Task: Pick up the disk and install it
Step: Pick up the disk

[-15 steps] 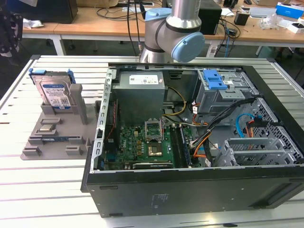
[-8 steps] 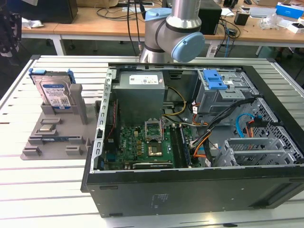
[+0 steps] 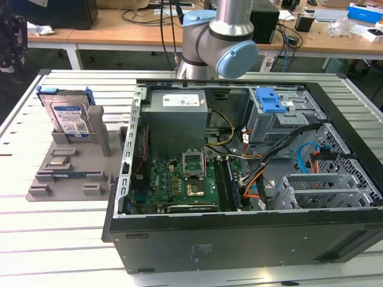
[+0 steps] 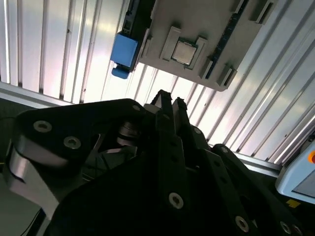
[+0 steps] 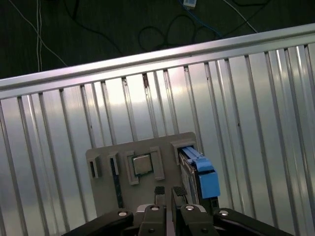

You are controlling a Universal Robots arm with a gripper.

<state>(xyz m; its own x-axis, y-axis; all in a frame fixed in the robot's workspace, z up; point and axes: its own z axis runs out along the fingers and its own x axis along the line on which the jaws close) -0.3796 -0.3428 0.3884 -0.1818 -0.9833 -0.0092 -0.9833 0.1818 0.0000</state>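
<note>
Your slatted metal table [image 3: 60,239] carries the open computer case [image 3: 239,242] on the exterior view's right and a grey fixture tray [image 3: 72,173] on its left. The disk [image 3: 69,116] stands upright in a slot of that tray. Your gripper [image 5: 170,191] hangs well apart from it, jaws seemingly drawn together, holding nothing.

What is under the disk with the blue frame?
A grey holder on the table. The disk stands upright in its slot, so its bottom edge is hidden.
</note>
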